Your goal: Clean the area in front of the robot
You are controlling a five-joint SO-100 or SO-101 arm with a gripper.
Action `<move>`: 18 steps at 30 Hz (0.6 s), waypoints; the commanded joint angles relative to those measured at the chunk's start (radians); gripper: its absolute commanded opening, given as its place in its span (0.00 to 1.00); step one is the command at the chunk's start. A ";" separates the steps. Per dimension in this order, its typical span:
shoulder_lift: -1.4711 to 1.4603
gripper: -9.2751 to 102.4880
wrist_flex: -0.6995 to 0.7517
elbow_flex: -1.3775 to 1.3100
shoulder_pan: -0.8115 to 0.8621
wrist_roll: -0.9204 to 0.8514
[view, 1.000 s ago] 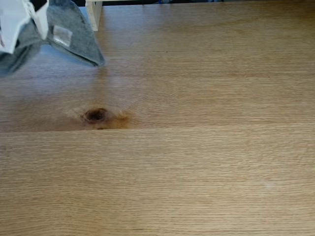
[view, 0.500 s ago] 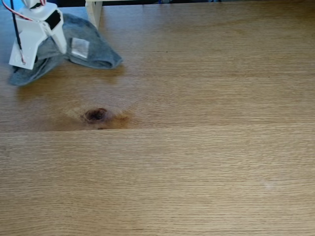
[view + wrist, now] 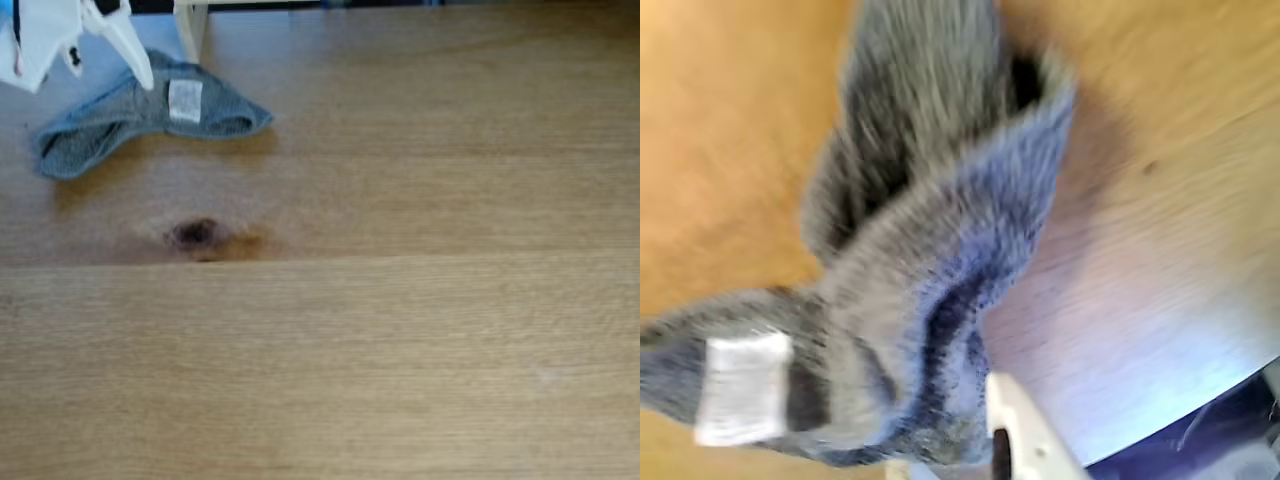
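In the fixed view the light oak tabletop (image 3: 400,330) fills the frame, with a plank seam and a dark oval knot (image 3: 195,234). A grey towel cloth (image 3: 120,125) with a white label (image 3: 185,101) lies crumpled on the wood at the far left, behind the knot. The white robot gripper (image 3: 85,80) hangs just above the cloth at the top left corner, its plates spread open and nothing between them. The wrist view is blurred: the grey cloth (image 3: 930,250) fills most of it, and one white finger (image 3: 1028,440) shows at the bottom edge.
A pale wooden post (image 3: 190,28) stands on the table at the far edge, right behind the cloth. The rest of the visible tabletop is bare wood.
The cloth went from hanging in the shut gripper down onto the table and slid a little to the right. The gripper has opened and risen off it.
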 commanded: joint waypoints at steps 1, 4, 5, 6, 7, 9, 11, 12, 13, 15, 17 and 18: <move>0.204 0.33 -0.055 0.023 -0.100 0.087; 0.279 0.23 -0.104 0.083 -0.196 0.183; 0.304 0.18 -0.130 0.107 -0.229 0.219; 0.327 0.14 -0.163 0.132 -0.259 0.262; 0.351 0.11 -0.190 0.160 -0.291 0.301; 0.399 0.08 -0.239 0.216 -0.353 0.370; 0.443 0.08 -0.281 0.273 -0.408 0.443; 0.465 0.08 -0.299 0.301 -0.430 0.476; 0.483 0.08 -0.314 0.324 -0.449 0.503; 0.517 0.08 -0.331 0.365 -0.488 0.541; 0.552 0.08 -0.331 0.400 -0.531 0.551; 0.574 0.08 -0.331 0.414 -0.554 0.552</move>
